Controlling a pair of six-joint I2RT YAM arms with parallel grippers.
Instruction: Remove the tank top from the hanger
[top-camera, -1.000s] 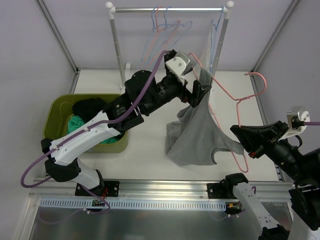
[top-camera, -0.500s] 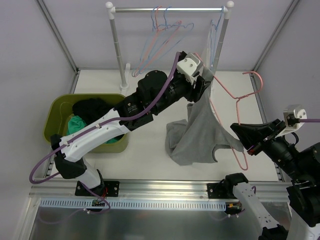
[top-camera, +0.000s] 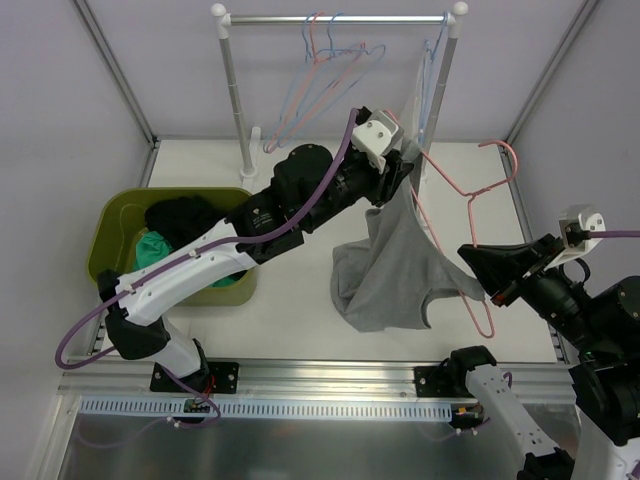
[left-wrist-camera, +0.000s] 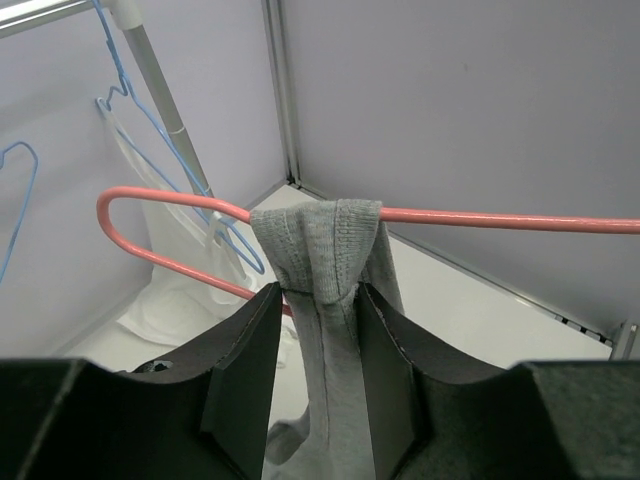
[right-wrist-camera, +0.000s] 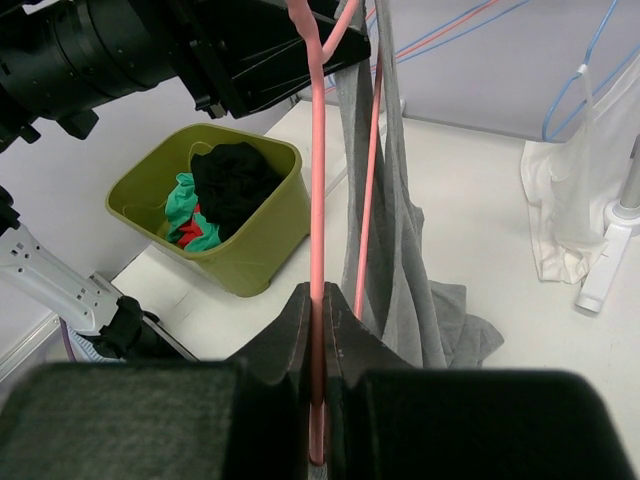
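Note:
A grey tank top (top-camera: 390, 270) hangs by one strap (left-wrist-camera: 320, 245) from a pink wire hanger (top-camera: 470, 195), its lower part bunched on the white table. My left gripper (top-camera: 405, 172) is high at the hanger's shoulder, and its jaws press both sides of the strap just below the pink wire (left-wrist-camera: 500, 218). Seen from the left wrist, the gripper (left-wrist-camera: 320, 300) has grey fabric filling its gap. My right gripper (top-camera: 475, 262) is shut on the hanger's other shoulder and holds it up above the table's right side. From the right wrist, the tank top (right-wrist-camera: 400, 250) drapes just beyond my right gripper (right-wrist-camera: 318, 300).
A green bin (top-camera: 110, 225) with black and green clothes stands at the left. At the back a clothes rack (top-camera: 340, 18) carries blue and pink hangers (top-camera: 330, 60) and a white garment (top-camera: 420, 80). Metal frame posts border the table.
My left gripper moved slightly at the strap on the hanger, and its jaws narrowed around it. The hanger and my right gripper stayed at about the same height.

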